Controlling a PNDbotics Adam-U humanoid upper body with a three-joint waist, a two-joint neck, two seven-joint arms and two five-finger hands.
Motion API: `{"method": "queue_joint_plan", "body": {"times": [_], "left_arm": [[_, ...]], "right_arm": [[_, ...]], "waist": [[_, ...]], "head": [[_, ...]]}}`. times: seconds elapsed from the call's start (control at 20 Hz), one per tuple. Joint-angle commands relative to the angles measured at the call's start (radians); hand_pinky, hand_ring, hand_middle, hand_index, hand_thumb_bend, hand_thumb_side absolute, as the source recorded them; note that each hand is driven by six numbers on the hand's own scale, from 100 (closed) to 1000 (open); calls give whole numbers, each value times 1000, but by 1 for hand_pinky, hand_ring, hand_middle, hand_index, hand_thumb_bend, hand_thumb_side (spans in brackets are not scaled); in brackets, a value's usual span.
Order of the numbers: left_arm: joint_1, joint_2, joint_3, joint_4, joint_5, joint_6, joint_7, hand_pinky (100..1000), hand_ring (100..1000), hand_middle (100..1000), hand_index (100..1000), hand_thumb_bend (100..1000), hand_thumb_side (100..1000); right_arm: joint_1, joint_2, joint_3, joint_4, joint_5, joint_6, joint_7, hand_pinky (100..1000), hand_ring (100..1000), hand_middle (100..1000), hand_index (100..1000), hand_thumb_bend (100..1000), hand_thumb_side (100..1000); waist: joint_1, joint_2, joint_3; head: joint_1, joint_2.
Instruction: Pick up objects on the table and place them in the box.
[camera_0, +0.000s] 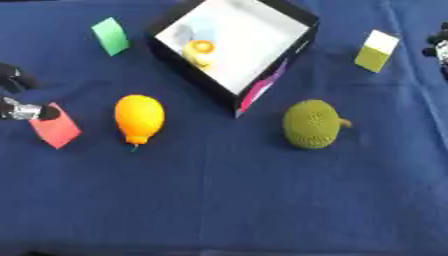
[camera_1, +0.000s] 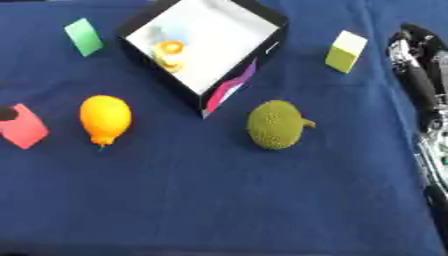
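A black box (camera_0: 302, 45) with a white inside stands tilted at the top centre; a yellow-orange thing (camera_0: 199, 50) and a pale blue thing lie in it. On the blue cloth lie a green block (camera_0: 109, 35), a yellow-green block (camera_0: 378, 51), an orange lemon-shaped fruit (camera_0: 139, 118), a bumpy green fruit (camera_0: 311, 124) and a red block (camera_0: 55, 126). My left hand (camera_0: 19, 111) enters at the left edge, digits spread, one tip touching the red block's top corner. My right hand (camera_1: 416, 60) lies along the right edge, fingers extended, holding nothing.
The blue cloth (camera_0: 227, 200) covers the whole table. Its near half holds no objects. My right forearm (camera_1: 433, 150) runs down the right edge in the right eye view.
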Motion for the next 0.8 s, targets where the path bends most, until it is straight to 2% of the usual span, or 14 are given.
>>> {"method": "queue_joint_plan", "body": {"times": [0.05, 0.45, 0.6, 0.8], "left_arm": [[-4, 29, 13, -13, -2, -1, -8, 861, 892, 843, 884, 642, 636], [-27, 16, -31, 12, -82, 8, -38, 885, 905, 848, 893, 718, 571], [-47, 5, -53, 27, -130, 13, -45, 891, 906, 846, 894, 761, 492], [-71, -19, -73, 71, -206, 20, -40, 896, 909, 848, 898, 776, 440]], "right_arm": [[-6, -30, -4, -9, 5, 0, 2, 977, 767, 724, 857, 100, 638], [-8, -29, 1, -7, 5, 1, 7, 977, 767, 724, 857, 100, 642], [-9, -28, 3, -6, 5, 1, 10, 977, 767, 724, 857, 100, 643], [-10, -27, 6, -6, 5, 1, 13, 978, 767, 724, 858, 100, 645]], "waist": [[15, -59, 1], [17, -61, -5], [19, -62, -7], [19, -62, -10]], "head": [[2, 3], [28, 8], [35, 9], [38, 10]]}}
